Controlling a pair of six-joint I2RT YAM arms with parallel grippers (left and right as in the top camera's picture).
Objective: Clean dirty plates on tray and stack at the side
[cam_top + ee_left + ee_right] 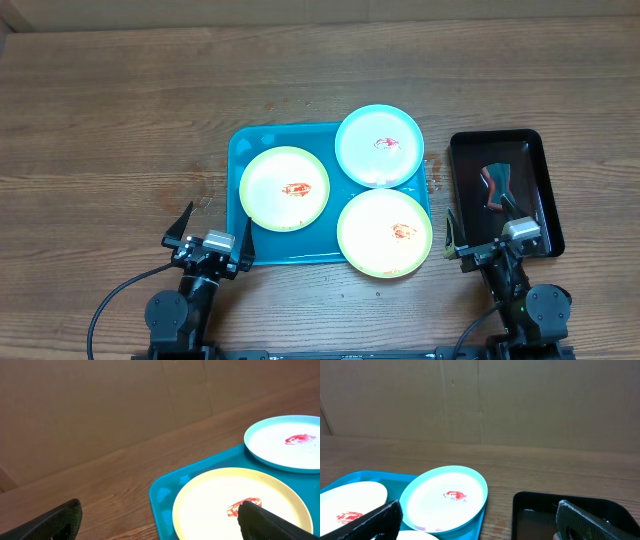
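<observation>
Now seeing left jaws and right jaws both wide open, holding nothing, low at near edge of bench point(120, 100). Counting 3 plates on blue tray point(250, 140): yellow-green plate point(285, 189) at left, blue plate point(379, 146) at back, 2nd yellow-green plate point(385, 232) at front right. All w/ red sauce, not cleaned yet. Might tip or slide 2nd yellow-green plate or blue plate, each hanging over tray's rim, if pushed at edge. Might smear sauce onto jaws too. Might bump red-grey tool point(495, 185) in black tray point(535, 160), just by right jaws. No words or labels to read.
</observation>
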